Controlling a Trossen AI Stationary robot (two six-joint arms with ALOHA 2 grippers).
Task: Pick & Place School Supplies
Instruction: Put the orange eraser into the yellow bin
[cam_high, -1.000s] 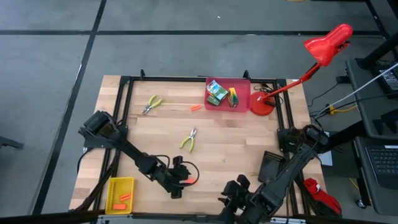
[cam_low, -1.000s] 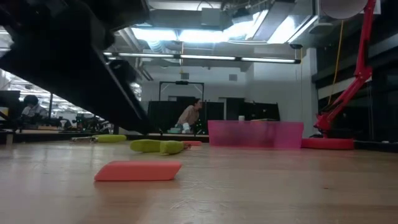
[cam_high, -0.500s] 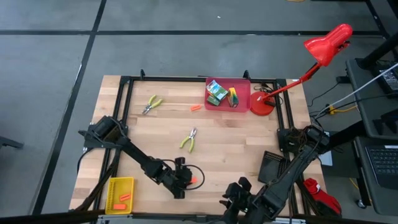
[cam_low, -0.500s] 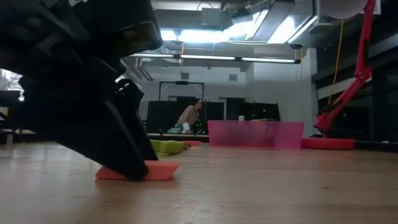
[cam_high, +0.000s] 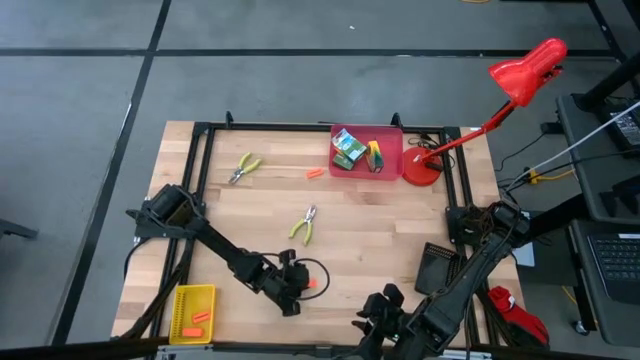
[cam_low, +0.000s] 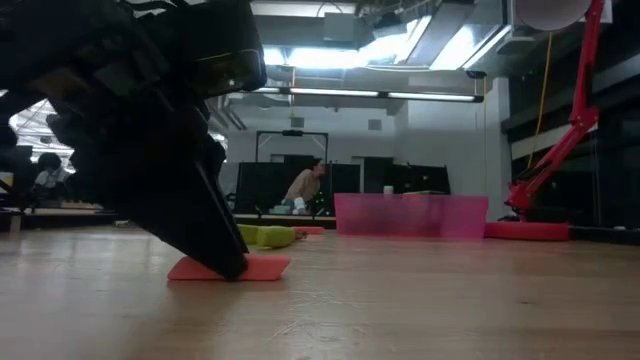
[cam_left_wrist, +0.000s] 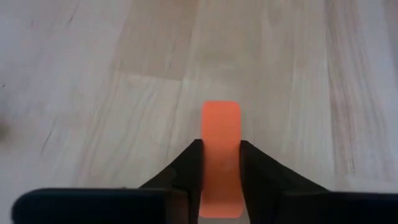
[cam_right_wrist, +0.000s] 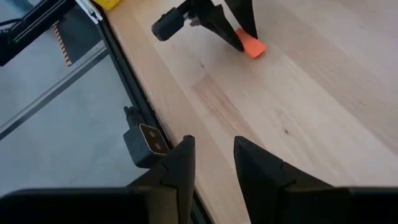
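Observation:
On the near part of the table lies a small orange stick, with my left gripper shut on it; the low view shows the orange stick flat on the wood. My right gripper hangs open over the table's near edge, nothing between its fingers. Two pliers with yellow-green handles and another orange stick lie loose farther back. Green-and-yellow crayon boxes sit in the red bin. My left gripper pinches the orange stick's two long sides between its two fingers, on the half nearer the gripper. The fingers slant down from the table's left and lie along the stick. The stick rests flat on the table, its free end sticking out ahead.
A yellow bin holding orange sticks stands at the near left corner, a black bin at the right, and a red desk lamp's base beside the red bin. Bare wood lies between the pliers and the right-hand frame.
My left gripper has come straight down onto the orange stick, its fingers now at table level on either side of it. The stick stays flat on the wood. My right arm has kept still.

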